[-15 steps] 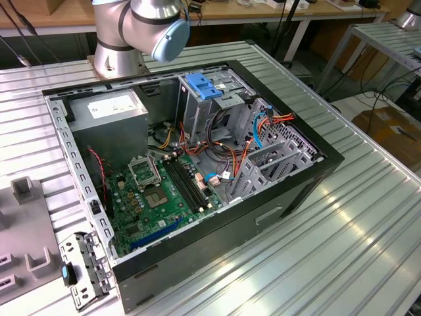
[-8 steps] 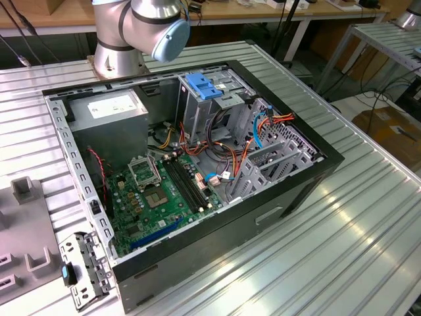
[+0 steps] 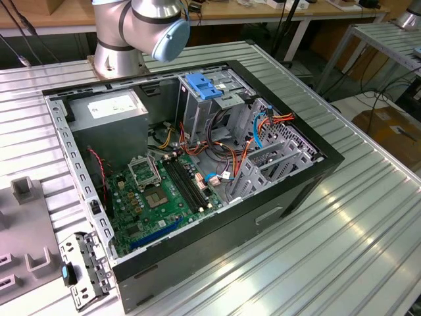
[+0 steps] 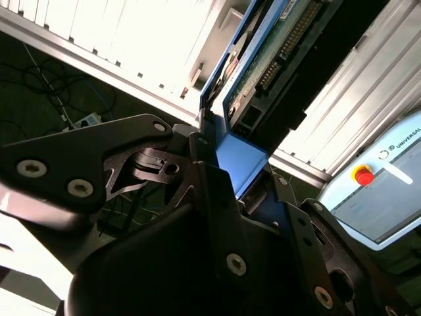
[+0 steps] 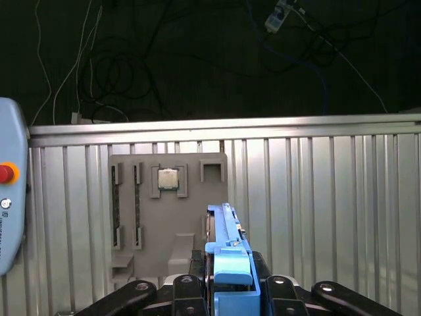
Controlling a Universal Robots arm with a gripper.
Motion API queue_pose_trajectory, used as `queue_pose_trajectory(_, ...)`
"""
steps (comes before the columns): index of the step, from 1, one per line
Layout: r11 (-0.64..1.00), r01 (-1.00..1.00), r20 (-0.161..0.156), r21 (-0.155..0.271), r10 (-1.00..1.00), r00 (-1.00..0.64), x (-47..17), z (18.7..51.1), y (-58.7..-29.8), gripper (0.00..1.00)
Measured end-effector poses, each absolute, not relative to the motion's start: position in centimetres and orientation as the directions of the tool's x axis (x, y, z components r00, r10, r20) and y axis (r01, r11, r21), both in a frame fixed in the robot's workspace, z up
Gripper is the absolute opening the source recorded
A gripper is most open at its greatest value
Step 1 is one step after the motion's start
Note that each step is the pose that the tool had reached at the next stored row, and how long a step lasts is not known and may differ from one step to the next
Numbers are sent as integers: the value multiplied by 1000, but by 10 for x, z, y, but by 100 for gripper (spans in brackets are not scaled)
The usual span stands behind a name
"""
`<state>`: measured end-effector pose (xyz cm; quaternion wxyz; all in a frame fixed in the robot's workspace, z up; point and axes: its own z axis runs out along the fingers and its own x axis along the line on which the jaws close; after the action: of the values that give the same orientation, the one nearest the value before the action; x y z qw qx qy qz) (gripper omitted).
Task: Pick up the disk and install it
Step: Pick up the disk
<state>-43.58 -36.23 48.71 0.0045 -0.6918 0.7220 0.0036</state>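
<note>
The gripper [image 5: 227,286] is clenched on the disk [image 5: 222,227], which is edge-on with its label hidden. Beneath is a ribbed metal table [image 5: 329,197], and beyond it apparently cables [image 5: 99,66] on a dark floor [image 5: 197,59].

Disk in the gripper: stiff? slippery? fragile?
Likely rigid: the disk stands straight out of the gripper without sagging. Its smooth blue plastic rail may slip in the grip. The exposed circuit board looks knock-sensitive.

A computer case [image 3: 217,245] lies open (motherboard [image 3: 155,199] inside).
</note>
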Motion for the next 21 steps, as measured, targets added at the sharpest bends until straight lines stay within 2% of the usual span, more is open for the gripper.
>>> queue_pose_trajectory(21, 43, -999, -11, -1, -999, -43, -422, 487, -362, 37)
